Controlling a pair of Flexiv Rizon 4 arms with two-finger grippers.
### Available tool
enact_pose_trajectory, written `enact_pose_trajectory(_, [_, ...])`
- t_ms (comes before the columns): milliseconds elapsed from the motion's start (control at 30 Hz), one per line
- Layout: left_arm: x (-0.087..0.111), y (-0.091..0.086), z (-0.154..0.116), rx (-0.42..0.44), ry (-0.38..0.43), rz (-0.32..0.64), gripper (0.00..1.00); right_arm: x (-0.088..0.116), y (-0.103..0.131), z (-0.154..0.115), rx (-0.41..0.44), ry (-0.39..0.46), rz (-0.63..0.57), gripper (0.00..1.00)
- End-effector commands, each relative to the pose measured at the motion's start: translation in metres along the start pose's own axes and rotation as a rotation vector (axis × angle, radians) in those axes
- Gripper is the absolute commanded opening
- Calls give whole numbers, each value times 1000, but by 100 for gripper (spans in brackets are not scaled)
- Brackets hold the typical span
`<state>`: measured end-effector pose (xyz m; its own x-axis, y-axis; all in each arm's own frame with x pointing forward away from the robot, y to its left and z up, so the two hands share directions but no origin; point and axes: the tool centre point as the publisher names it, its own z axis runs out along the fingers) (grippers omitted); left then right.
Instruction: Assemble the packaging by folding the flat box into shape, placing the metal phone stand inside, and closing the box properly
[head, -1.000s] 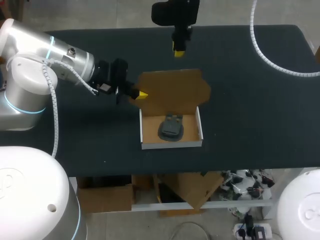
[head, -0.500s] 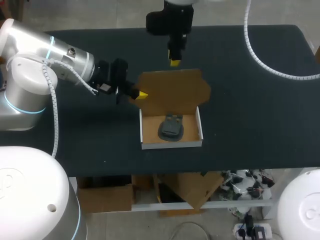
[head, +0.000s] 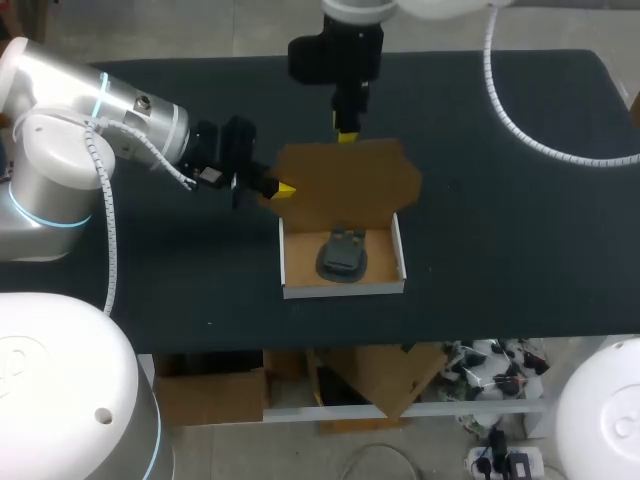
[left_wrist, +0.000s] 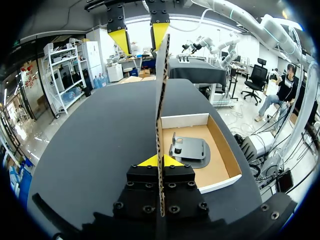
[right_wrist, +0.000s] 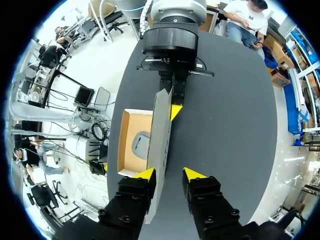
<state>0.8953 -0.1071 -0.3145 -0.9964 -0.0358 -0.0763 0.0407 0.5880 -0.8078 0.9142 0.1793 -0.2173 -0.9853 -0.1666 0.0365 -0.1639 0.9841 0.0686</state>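
Two-finger pinch of left gripper (left_wrist: 161, 161) noted on upright lid (left_wrist: 161, 90); found right gripper (right_wrist: 170, 173) spread wide at lid's far edge. Judged cardboard light, bendy, best edge-held. Saw phone stand (left_wrist: 190, 150) in box (left_wrist: 185, 120) ahead.

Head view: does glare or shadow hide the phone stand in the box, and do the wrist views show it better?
Head view: no glare; the phone stand reads dark against the box floor. Left wrist view: evenly lit, stand plain beside the upright lid. Right wrist view: the lid covers most of the stand; a grey sliver shows.
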Motion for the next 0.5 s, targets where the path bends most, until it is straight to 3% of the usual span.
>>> enact_pose_trajectory(33, [0,1,2,-2,3,0,0,6,0,0,-1,-12,-1,38])
enact_pose_trajectory(500, [0,1,2,-2,3,0,0,14,2,4,4,-10,2,47])
